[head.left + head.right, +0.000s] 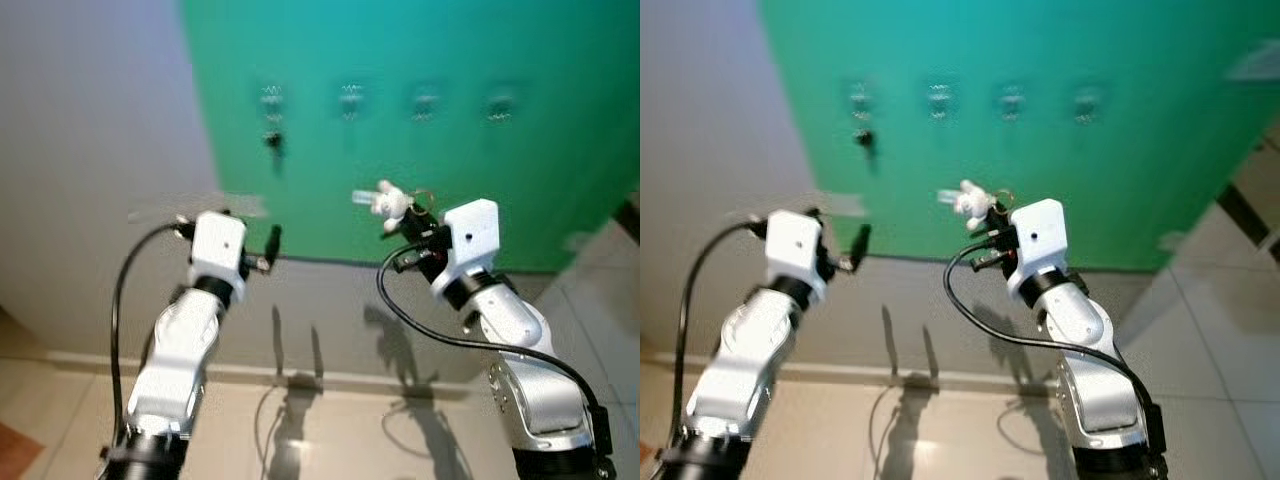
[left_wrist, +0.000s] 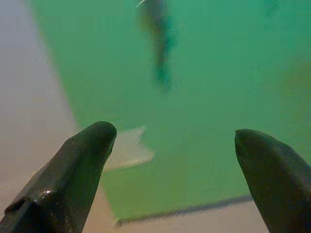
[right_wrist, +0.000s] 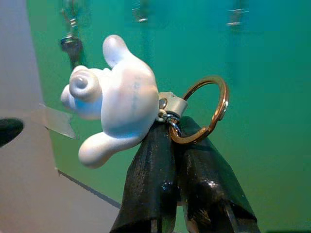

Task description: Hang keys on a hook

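The right gripper (image 3: 175,145) clamps the keyring (image 3: 201,109) short of the hooks (image 1: 351,98), not hung yet; the left gripper (image 2: 175,160) is open.

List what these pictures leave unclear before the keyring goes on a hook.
- Hooks on the green board: blurred in the eye views, their shape unreadable.
- Dark item on the leftmost hook: blurred and too small there.
- Keyring in the right hand: any keys hidden behind the fingers and white charm.

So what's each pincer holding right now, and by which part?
The right pincer is shut on the keychain, pinching it by the metal link between the white figurine and gold ring. The left pincer is open, holding nothing.
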You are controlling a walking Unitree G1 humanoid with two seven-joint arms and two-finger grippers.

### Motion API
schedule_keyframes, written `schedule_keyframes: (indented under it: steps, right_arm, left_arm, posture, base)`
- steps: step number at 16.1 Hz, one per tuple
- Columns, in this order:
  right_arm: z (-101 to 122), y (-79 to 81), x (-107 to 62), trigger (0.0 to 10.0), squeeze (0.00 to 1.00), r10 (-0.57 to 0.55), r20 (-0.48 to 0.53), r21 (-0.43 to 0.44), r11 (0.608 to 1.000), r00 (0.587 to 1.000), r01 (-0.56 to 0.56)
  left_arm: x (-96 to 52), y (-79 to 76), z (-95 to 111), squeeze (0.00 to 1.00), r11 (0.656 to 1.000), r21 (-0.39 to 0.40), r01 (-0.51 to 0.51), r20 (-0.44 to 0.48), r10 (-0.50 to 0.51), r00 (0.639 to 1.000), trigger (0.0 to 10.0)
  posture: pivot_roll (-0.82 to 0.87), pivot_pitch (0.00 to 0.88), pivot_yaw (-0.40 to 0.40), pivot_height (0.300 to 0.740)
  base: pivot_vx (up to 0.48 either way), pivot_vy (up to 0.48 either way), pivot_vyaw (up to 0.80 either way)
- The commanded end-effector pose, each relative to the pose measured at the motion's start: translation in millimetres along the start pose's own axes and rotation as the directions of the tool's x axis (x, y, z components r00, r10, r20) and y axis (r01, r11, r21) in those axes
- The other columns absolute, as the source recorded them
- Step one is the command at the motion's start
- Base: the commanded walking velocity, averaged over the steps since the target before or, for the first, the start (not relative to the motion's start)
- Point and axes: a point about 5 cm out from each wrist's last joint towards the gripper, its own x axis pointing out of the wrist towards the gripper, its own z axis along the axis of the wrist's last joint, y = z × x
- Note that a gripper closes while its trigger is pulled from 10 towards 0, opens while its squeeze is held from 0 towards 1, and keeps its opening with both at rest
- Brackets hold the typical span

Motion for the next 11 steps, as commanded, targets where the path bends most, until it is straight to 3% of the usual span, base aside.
schedule_keyframes:
  steps: [1,4,8,11]
  right_arm:
    - [1,-3.4,-0.8,10.0,0.00,-0.012,-0.004,0.023,1.000,1.000,0.012]
    - [0,-0.8,2.7,10.0,0.00,-0.016,-0.006,0.055,0.998,1.000,0.016]
    - [-3,1.6,5.3,10.0,0.00,-0.046,-0.014,0.064,0.997,0.999,0.046]
    - [-2,5.3,6.3,10.0,0.00,-0.026,-0.006,0.067,0.997,1.000,0.026]
  left_arm:
    - [2.5,-5.6,10,0.00,0.999,0.005,0.051,0.036,-0.051,0.998,10.0]
    - [7.9,-1.4,14,0.00,0.999,-0.004,0.055,0.049,-0.054,0.997,10.0]
    - [9.0,-7.0,24,0.00,0.995,-0.002,0.101,0.089,-0.100,0.991,10.0]
    - [7.8,-7.6,23,0.00,0.993,-0.003,0.119,0.085,-0.119,0.989,10.0]
  posture:
    - [-0.06,0.000,0.050,0.740]
    - [-0.05,0.000,0.054,0.740]
    - [-0.05,0.000,0.056,0.740]
    - [-0.05,0.000,0.061,0.740]
  base:
    - [0.000,0.000,0.00]
    - [0.000,0.000,0.00]
    - [0.000,0.000,0.00]
    - [0.281,0.000,0.80]
